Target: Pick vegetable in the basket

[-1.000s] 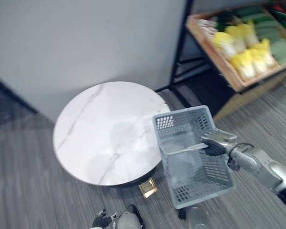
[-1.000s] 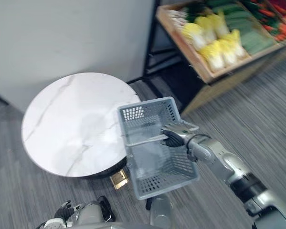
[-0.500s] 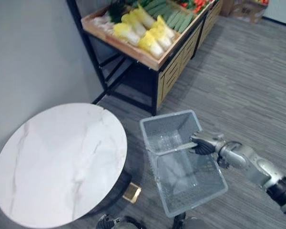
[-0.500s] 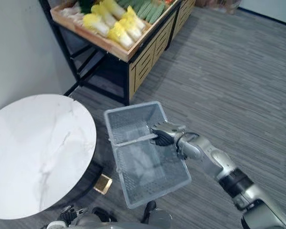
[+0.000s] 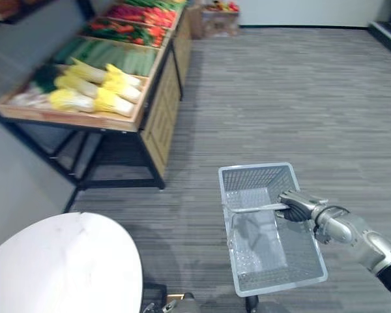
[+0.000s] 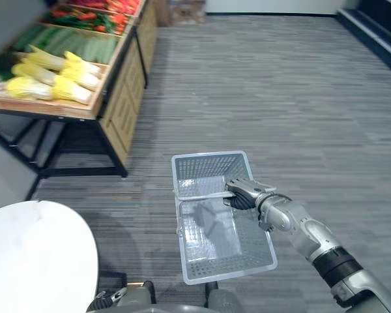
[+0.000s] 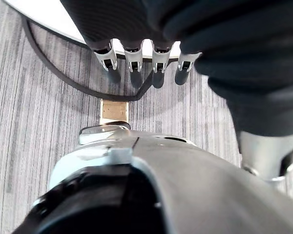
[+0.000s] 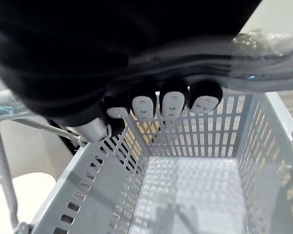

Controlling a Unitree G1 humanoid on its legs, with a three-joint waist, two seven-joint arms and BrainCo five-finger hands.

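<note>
Right hand curled round basket handle (vegetable stand well apart).

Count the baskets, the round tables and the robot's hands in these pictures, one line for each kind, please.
Grey basket: 1
Round white table: 1
Robot hands: 2 (right hand curled on the basket's handle, left hand holding nothing)
Total: 4

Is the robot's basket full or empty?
Empty. The basket shows its bare mesh floor; the vegetables sit on the stand.
</note>
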